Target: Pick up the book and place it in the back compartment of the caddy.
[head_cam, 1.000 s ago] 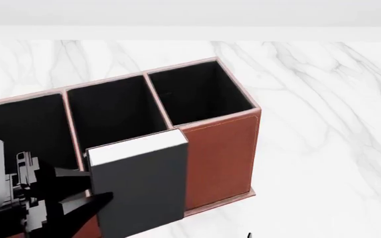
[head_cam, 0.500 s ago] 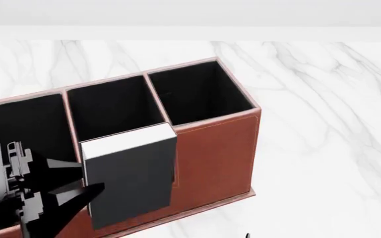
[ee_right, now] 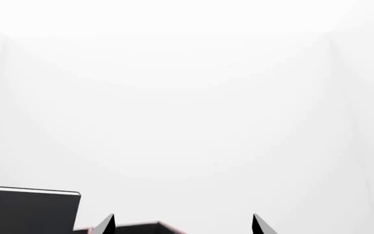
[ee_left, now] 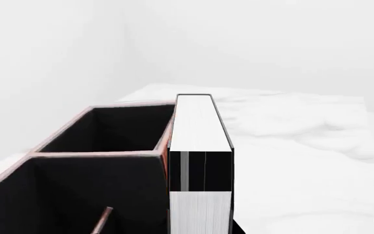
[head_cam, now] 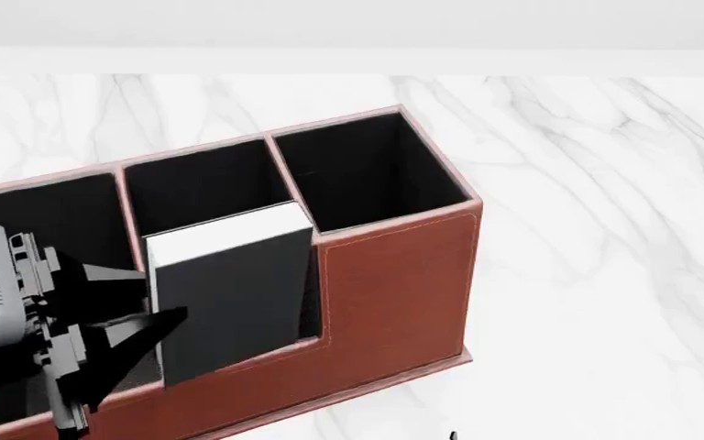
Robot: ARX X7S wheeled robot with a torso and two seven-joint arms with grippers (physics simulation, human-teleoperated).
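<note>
From the head view I see my left gripper (head_cam: pixel 162 339) closed on the book (head_cam: pixel 230 293), with the two black fingers (head_cam: pixel 126 280) pinching its lower left edge. The book stands upright, with its white page edge on top and its plain black cover facing the camera. It is over the caddy (head_cam: pixel 401 275), in the low step of the front wall, and its bottom edge is not yet below that wall's rim. Behind the book are three deep compartments with black lining, in one row along the back; the book hides part of the middle one. The book does not touch the floor of the caddy.

In the left wrist view the book (ee_left: pixel 200 146) is seen edge-on, just beside the caddy's (ee_left: pixel 96 153) reddish rim, and it rises above this rim.

The caddy stands on a white marble table (head_cam: pixel 597 183).

In the right wrist view only the two fingertips of my right gripper (ee_right: pixel 183 224) are visible at the frame edge. They are well apart, with nothing between them. Beyond them I see a corner of the book (ee_right: pixel 28 209) and a little of the caddy's rim (ee_right: pixel 148 226).
</note>
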